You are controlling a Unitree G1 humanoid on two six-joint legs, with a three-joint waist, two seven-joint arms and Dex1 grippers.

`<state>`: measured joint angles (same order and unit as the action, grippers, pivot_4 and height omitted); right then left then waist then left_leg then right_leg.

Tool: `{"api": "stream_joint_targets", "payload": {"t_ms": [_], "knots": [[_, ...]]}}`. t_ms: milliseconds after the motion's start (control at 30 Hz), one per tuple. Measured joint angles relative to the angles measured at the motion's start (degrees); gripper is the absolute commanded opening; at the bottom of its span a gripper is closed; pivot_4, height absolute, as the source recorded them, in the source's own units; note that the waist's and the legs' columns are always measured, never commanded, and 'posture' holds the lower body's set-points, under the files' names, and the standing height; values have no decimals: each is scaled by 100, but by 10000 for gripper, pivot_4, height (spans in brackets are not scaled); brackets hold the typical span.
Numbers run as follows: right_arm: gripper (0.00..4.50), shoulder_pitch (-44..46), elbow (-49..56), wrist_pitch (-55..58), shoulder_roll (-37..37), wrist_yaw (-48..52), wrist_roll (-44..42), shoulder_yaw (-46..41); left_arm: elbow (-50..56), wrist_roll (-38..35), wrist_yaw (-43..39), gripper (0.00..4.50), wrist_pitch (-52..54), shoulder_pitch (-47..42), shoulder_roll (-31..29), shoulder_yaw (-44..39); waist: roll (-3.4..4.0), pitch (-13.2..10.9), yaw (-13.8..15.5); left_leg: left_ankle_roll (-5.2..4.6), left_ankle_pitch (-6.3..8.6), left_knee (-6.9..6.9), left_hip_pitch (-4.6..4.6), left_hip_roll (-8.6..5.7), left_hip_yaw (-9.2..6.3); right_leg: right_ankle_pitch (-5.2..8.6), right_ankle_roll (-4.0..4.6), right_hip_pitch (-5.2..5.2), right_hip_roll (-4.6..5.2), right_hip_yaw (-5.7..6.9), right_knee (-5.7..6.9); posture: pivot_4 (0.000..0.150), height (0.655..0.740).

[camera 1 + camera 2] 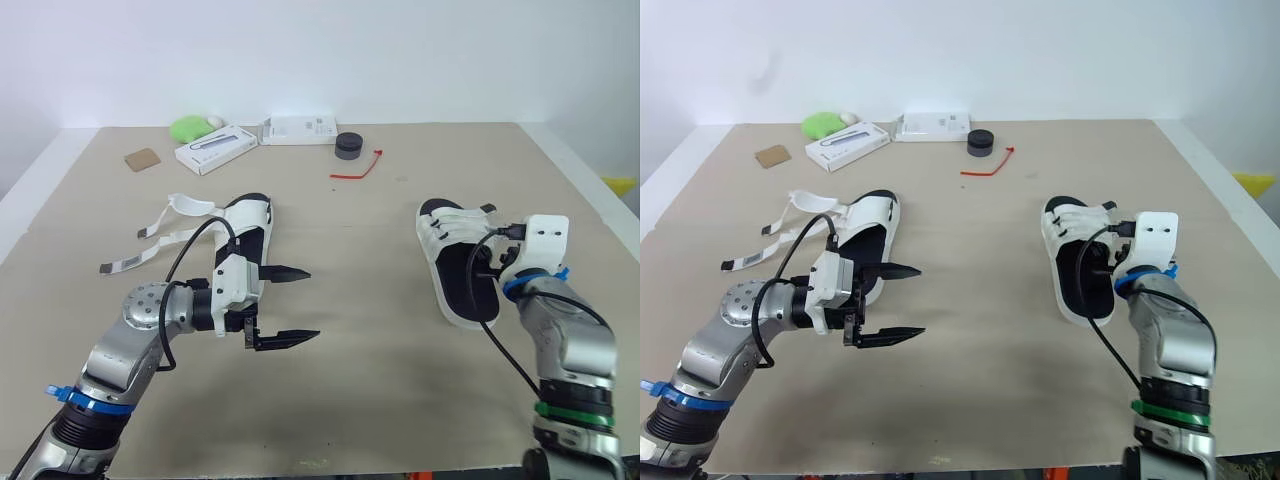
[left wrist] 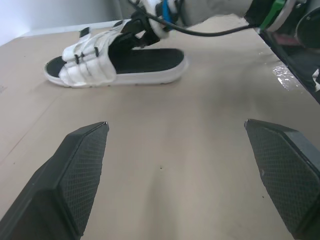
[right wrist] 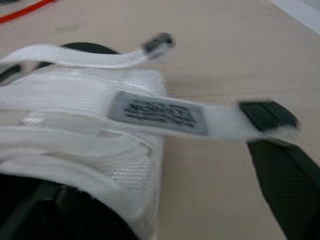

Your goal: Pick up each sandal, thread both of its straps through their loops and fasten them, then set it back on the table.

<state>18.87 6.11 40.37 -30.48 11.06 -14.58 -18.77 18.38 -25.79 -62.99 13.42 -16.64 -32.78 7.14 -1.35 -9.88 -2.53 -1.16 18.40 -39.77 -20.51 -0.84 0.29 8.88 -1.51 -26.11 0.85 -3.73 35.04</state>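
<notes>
White strap sandal with black footbed [image 1: 458,270] lies near the tan surface's [image 1: 380,340] right edge, with the right end effector [image 1: 488,262] at its strap ends; I cannot tell its grip. Left end effector [image 1: 313,303] hangs spread and empty. Best pinch the black strap tip [image 3: 267,116] and press it down to fasten it.

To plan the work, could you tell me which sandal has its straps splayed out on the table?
The sandal on the robot's left: its straps fan out sideways over the table, whereas the right sandal's lie across its upper.
</notes>
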Motion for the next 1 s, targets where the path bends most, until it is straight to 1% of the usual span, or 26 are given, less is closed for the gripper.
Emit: {"api": "stream_joint_targets", "payload": {"t_ms": [33, 133, 200, 267, 400, 567, 767, 867, 900, 1000], "knots": [[44549, -91, 125, 89, -143, 181, -68, 21, -7, 4, -4, 45000, -8, 0, 5, 2, 0, 0, 1, 0, 0, 0, 0, 0, 0, 1, -1, 1, 0, 0, 0, 1500, 7400], [44549, -595, 695, 503, -937, 1109, -380, 153, -143, 43, -56, 45000, -135, 5, 21, 18, 0, 0, 7, -4, 3, -1, 0, -1, -1, 6, -8, 4, 0, 1, -1, 1500, 7400], [44549, -770, 902, 657, -1290, 1569, -535, 248, -235, 65, -108, 45000, -223, 14, 25, 25, -3, -1, -5, -6, 3, -2, 0, 1, 8, 23, -37, 11, -2, -5, -1, 1500, 7400], [44549, -891, 1041, 745, -1526, 1966, -694, 303, -329, 79, -144, 45000, -320, 12, 33, 30, -6, -2, -16, -9, 5, -1, 6, 8, 24, 24, -40, 27, -12, -18, -1, 1500, 7400], [44549, -813, 916, 792, -1433, 1990, -799, 238, -455, 115, -148, 45000, -409, 13, 55, 36, -9, -4, -12, -10, 4, -6, 24, 17, 35, 15, -39, 41, -27, -28, 1, 1500, 7400], [44549, -184, 442, 638, -1386, 1887, -623, 488, -449, 131, -109, 45000, -435, 12, 61, 81, -10, -4, -19, -10, 4, -10, 32, 31, 58, 3, -36, 41, -45, -48, 1, 1500, 7400], [44549, 220, -211, 235, -1280, 1879, -314, 794, -422, 136, -69, 45000, -423, 68, 13, 77, -9, -4, -12, -14, 7, -9, 27, 32, 65, 5, -34, 37, -45, -53, -1, 1500, 7400], [44549, 357, -375, 122, -1280, 1888, -244, 814, -418, 137, -34, 45000, -419, 92, 7, 77, -11, -3, -9, -15, 8, -10, 25, 31, 66, 3, -36, 37, -42, -53, -3, 1500, 7400], [44549, 438, -617, 51, -1304, 1998, -182, 917, -402, 139, 3, 45000, -417, 99, 2, 76, -11, -3, -10, -15, 8, -10, 26, 31, 67, 2, -37, 37, -42, -55, -3, 1500, 7400], [44549, 393, -656, 78, -1339, 2153, -206, 945, -366, 142, 18, 45000, -416, 103, 1, 77, -10, -3, -8, -16, 8, -9, 25, 31, 67, 3, -37, 36, -43, -54, -3, 1500, 7400]]}}
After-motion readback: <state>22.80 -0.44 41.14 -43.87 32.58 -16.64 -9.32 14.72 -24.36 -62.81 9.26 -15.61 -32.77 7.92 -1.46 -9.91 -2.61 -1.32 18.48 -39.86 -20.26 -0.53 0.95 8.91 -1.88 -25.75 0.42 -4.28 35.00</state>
